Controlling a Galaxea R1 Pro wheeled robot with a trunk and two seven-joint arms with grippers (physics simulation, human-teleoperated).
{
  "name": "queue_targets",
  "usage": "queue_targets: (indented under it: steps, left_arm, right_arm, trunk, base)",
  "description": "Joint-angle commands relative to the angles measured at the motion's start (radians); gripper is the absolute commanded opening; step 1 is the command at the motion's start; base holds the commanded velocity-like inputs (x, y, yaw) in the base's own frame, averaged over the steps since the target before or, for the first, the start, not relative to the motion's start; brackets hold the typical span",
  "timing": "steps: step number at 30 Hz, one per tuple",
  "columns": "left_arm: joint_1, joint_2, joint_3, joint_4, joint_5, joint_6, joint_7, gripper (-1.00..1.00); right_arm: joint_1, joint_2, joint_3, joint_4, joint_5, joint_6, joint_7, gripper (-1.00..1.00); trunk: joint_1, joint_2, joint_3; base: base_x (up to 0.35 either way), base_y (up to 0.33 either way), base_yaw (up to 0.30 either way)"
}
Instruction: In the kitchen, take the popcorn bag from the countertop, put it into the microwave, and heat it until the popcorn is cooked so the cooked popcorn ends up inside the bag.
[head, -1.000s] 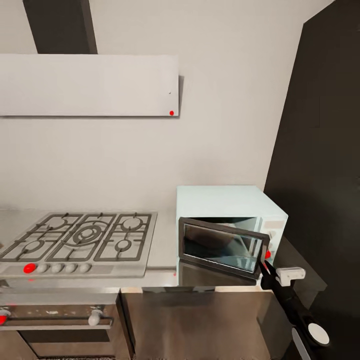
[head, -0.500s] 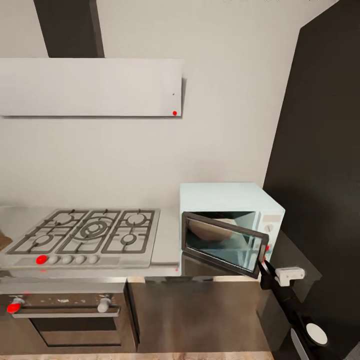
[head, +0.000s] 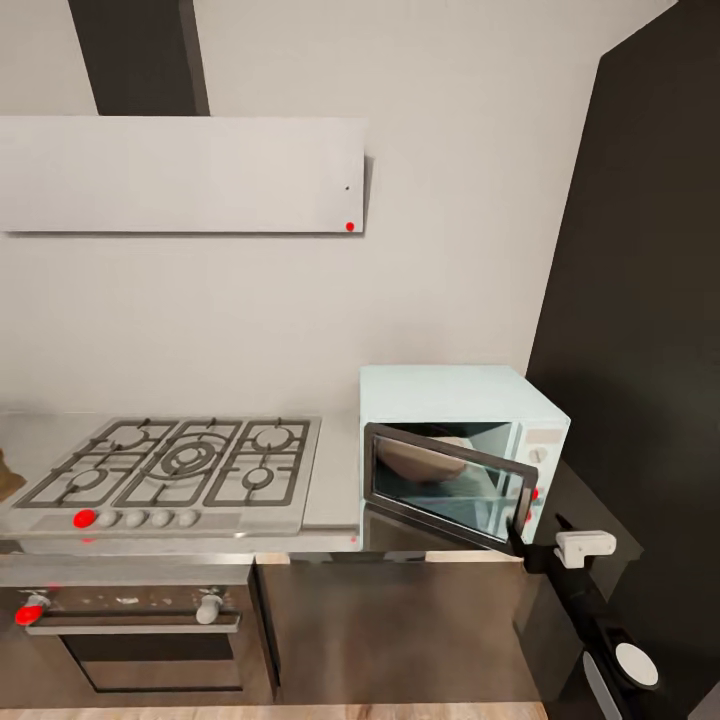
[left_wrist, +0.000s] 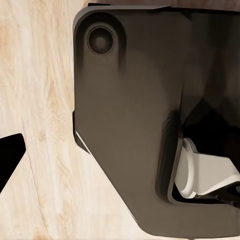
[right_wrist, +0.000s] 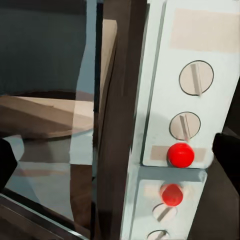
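Note:
The mint-blue microwave (head: 455, 400) stands on the steel countertop (head: 335, 485), its dark glass door (head: 440, 480) ajar. My right gripper (head: 522, 538) is at the door's free edge, open. In the right wrist view the dark fingers (right_wrist: 227, 155) straddle the door's edge (right_wrist: 117, 125), beside the knobs and a red button (right_wrist: 180, 155). A tan turntable (head: 420, 462) shows through the glass. A tan-brown scrap (head: 5, 472) is cut off at the counter's far left; I cannot tell whether it is the popcorn bag. My left gripper (left_wrist: 120, 170) hangs over the wooden floor.
A steel gas hob (head: 170, 465) lies left of the microwave, with a built-in oven (head: 130, 625) under it and a grey hood (head: 180, 175) above. A tall dark cabinet (head: 640, 300) closes the right side. My own dark base (left_wrist: 130, 125) stands on the wooden floor.
The head camera pulled back and shifted during the first half second, then held still. The door stays ajar at about the same angle. My right gripper has dropped slightly at the door's edge.

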Motion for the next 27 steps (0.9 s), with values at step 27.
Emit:
queue_targets:
  steps: [27]
  left_arm:
    - [-0.001, 0.001, 0.005, 0.0, 0.001, -0.001, 0.0, 1.0]
  right_arm:
    - [-0.001, 0.0, -0.001, 0.0, -0.007, -0.002, 0.008, 1.0]
  trunk:
    - [0.0, -0.002, -0.002]
  base:
    - [-0.032, -0.09, 0.0]
